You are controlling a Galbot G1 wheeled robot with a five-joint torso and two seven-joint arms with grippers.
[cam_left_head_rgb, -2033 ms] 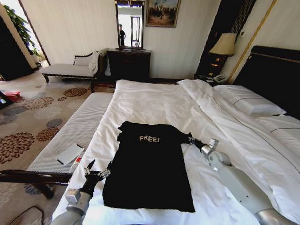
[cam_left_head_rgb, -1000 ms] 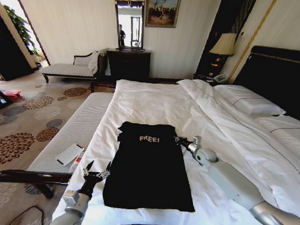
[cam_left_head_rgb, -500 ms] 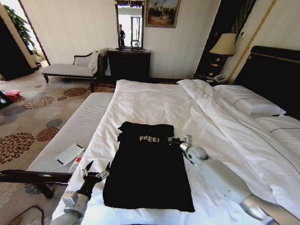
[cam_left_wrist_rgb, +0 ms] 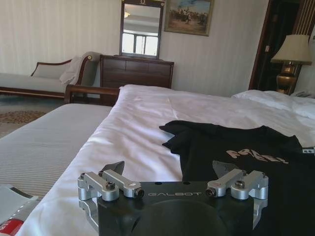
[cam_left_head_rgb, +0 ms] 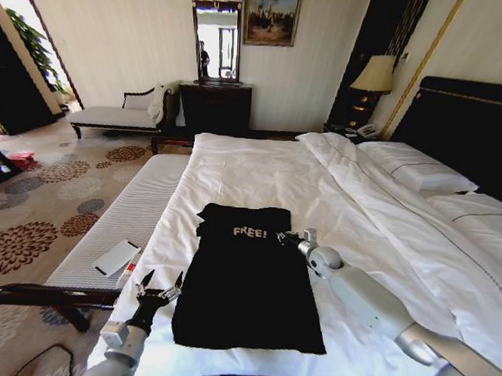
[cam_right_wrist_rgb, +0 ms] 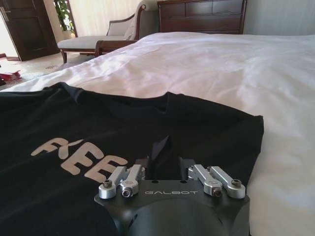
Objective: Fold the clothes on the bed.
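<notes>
Black fabric, short-sleeved and soft: the clothes (cam_left_head_rgb: 249, 275) lie flat and face-up on the near part of the bed (cam_left_head_rgb: 260, 168), chest end toward the far side, white "FREE!" lettering across the chest. The hem runs close to the bed's near edge; the duvet beneath is white and lightly creased.

The right end effector (cam_left_head_rgb: 285, 237) rests at the top's right shoulder, just beside the lettering. In the right wrist view its fingers (cam_right_wrist_rgb: 158, 150) stand a little apart over the black cloth, though whether fabric is pinched between them is hard to make out, as the tips merge with the dark material. The left end effector (cam_left_head_rgb: 159, 284) hovers off the garment's left lower side, above the white sheet at the bed's edge, its two fingers (cam_left_wrist_rgb: 114, 167) standing apart with nothing between them.

The left wrist view cuts off the garment's lower half, and its lettering reads only partly at that low angle. A flat white object (cam_left_head_rgb: 117, 256) lies on the grey bench (cam_left_head_rgb: 133, 208) alongside the bed; what it is cannot be told.

Compared with two seconds ago, the right end effector has travelled inward from the duvet to the right of the top until it reached the shoulder edge. The left arm has kept its place, while the garment's right sleeve has been folded inward.
</notes>
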